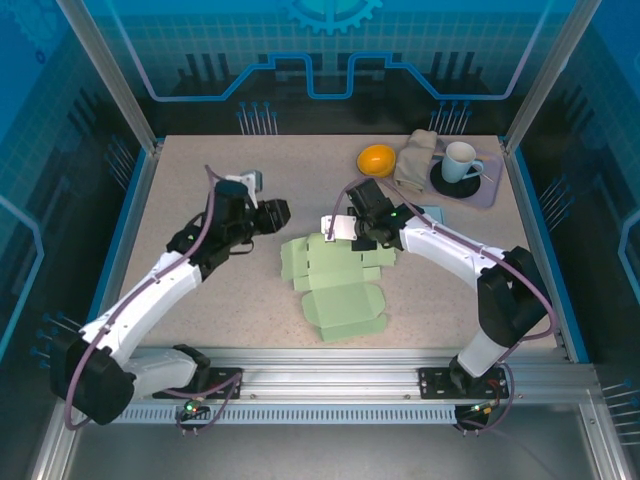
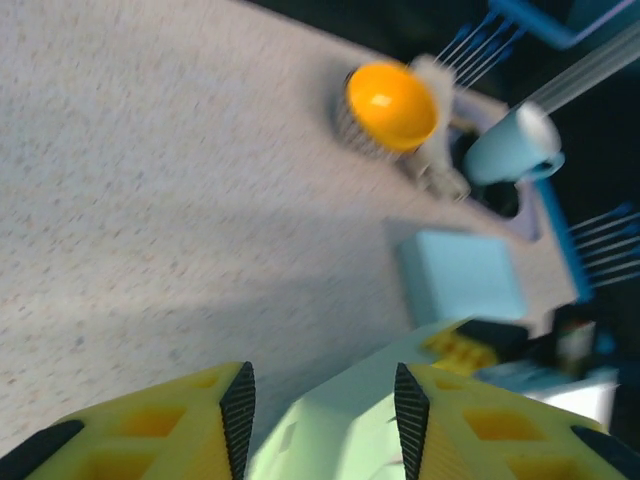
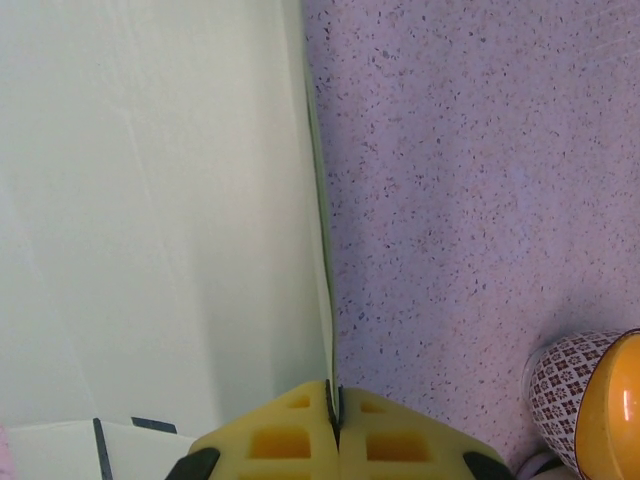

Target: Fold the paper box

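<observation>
**Shallow pinch on one side, nothing clamped on the other**

A speckled beige worktop (image 1: 200, 180) sits inside a blue-lit enclosure. The paper box (image 1: 340, 290), a pale green blank with most panels lying flat, is about mid-worktop, its nearest flap reaching toward the near edge.

At the blank's far side, the right gripper (image 3: 335, 405) is closed on the sheet's thin edge. It holds only a narrow strip, and the panel spreads away to one side of its fingers.

The left gripper (image 2: 322, 400) hangs just beside the box's far-left corner with its jaws apart and nothing clamped. A green corner shows beyond the gap between its pads (image 2: 240, 410), apparently untouched.

The main risk looks like that shallow pinch. A pull or twist could let the paper slip free, or crease or tear it off the fold line. With nothing pressing the blank down, it may also slide across the worktop instead of bending.

At the far right corner stand an orange bowl (image 1: 377, 158), a cloth (image 1: 415, 160) and a mug (image 1: 460, 160). The bowl is near the right arm's wrist, so a wide lift could knock it.
</observation>
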Motion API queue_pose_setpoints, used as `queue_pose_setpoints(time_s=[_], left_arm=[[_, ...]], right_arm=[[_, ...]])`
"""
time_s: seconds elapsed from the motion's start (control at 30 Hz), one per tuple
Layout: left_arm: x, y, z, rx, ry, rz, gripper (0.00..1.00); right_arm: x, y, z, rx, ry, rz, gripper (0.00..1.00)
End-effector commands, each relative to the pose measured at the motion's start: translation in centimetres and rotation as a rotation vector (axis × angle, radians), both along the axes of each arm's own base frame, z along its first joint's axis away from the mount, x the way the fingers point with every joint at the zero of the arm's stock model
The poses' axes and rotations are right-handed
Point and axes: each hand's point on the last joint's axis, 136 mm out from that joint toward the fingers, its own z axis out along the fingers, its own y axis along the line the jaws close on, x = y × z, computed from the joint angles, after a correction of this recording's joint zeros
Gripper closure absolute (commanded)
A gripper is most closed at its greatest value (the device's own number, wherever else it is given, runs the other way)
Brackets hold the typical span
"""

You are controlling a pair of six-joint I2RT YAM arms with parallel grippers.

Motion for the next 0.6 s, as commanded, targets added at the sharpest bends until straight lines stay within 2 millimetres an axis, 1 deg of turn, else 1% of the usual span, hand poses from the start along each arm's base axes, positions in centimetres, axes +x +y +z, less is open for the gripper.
queue_pose_setpoints(time_s=[0.0,0.07,0.1,0.2,0.27,0.37,0.47,0.57], left_arm=[[-0.9,-0.5,-2.2,-0.114,0.222,0.065,0.57],[-1.2,-1.5,-3.9,-0.183,0.336,0.089,0.58],[-1.3,-2.2,-4.3,-0.21,0.366,0.084,0.58],[-1.4,-4.3,-5.2,-0.255,0.417,0.085,0.51],[-1.5,-5.3,-5.6,-0.257,0.448,0.087,0.51],[-1.5,-5.2,-6.5,-0.236,0.473,0.141,0.47],[-1.6,-4.7,-8.0,-0.251,0.516,0.219,0.47],[-1.6,-4.6,-9.0,-0.275,0.535,0.25,0.49]], right_arm=[[-1.4,-0.7,-0.4,-0.232,-0.08,0.401,1.0],[-1.5,-0.7,-0.4,-0.233,-0.076,0.399,1.0],[-1.5,-0.7,-0.5,-0.232,-0.074,0.397,1.0],[-1.7,-0.6,-0.5,-0.218,-0.062,0.394,1.0],[-1.9,-0.6,-0.5,-0.213,-0.048,0.398,1.0],[-2.0,-0.5,-0.5,-0.208,-0.042,0.398,1.0],[-2.2,-0.3,-0.5,-0.204,-0.04,0.4,1.0],[-2.4,-0.3,-0.3,-0.196,-0.042,0.396,1.0]])
